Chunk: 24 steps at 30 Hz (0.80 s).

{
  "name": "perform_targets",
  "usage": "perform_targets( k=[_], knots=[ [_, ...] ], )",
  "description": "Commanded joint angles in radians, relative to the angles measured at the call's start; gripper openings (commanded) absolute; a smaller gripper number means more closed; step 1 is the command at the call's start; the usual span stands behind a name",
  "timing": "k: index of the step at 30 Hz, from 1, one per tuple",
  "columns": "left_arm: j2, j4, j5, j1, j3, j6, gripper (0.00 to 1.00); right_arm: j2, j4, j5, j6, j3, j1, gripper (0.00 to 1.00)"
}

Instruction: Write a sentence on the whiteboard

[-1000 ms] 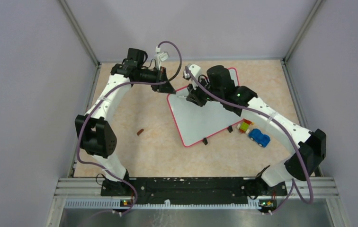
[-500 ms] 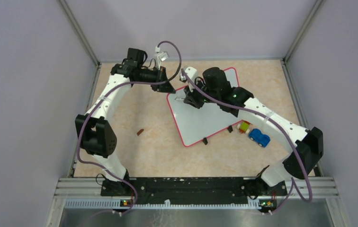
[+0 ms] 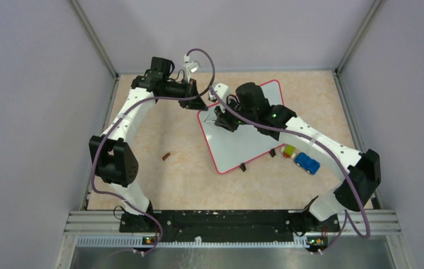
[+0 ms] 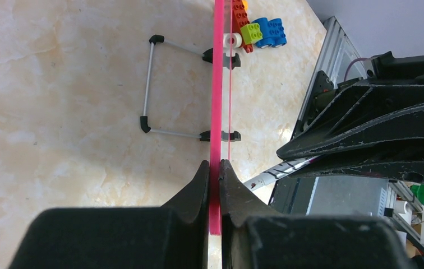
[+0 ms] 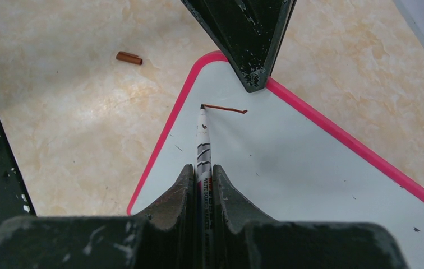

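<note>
The whiteboard (image 3: 246,143), white with a pink rim, stands propped up at a tilt on the table. My left gripper (image 3: 201,105) is shut on its far-left corner; in the left wrist view the pink rim (image 4: 219,84) runs edge-on between the closed fingers of the gripper (image 4: 215,163). My right gripper (image 5: 203,167) is shut on a white marker (image 5: 202,134) whose tip touches the board (image 5: 288,168) near that corner. A short brownish-red stroke (image 5: 225,109) runs right from the tip and is the only writing of the sentence in view. The right gripper (image 3: 219,119) hangs over the board's left part.
A brown marker cap (image 3: 166,156) lies on the table left of the board. A blue toy car (image 3: 307,162) and a yellow-green block (image 3: 289,149) sit by the board's right edge. Black feet (image 3: 243,167) jut from its near edge. Walls enclose the table.
My right gripper has slid left across the board with the marker, and towards the near side. The left arm has stayed put.
</note>
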Motion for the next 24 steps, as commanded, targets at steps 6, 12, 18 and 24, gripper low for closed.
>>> perform_targets(
  k=[6, 12, 18, 24],
  knots=[
    [-0.01, 0.016, 0.032, -0.006, -0.001, 0.004, 0.0, -0.04, -0.018, 0.05, -0.039, -0.046, 0.006, 0.0],
    [-0.011, 0.015, 0.03, -0.006, -0.001, 0.007, 0.0, -0.062, -0.014, 0.085, -0.036, -0.068, -0.003, 0.0],
    [-0.013, 0.014, 0.028, -0.006, -0.001, 0.008, 0.0, -0.08, -0.027, 0.09, -0.045, -0.087, -0.022, 0.0],
    [-0.011, 0.015, 0.027, -0.006, -0.003, 0.009, 0.0, -0.065, -0.043, 0.064, -0.045, -0.101, -0.019, 0.0]
  ],
)
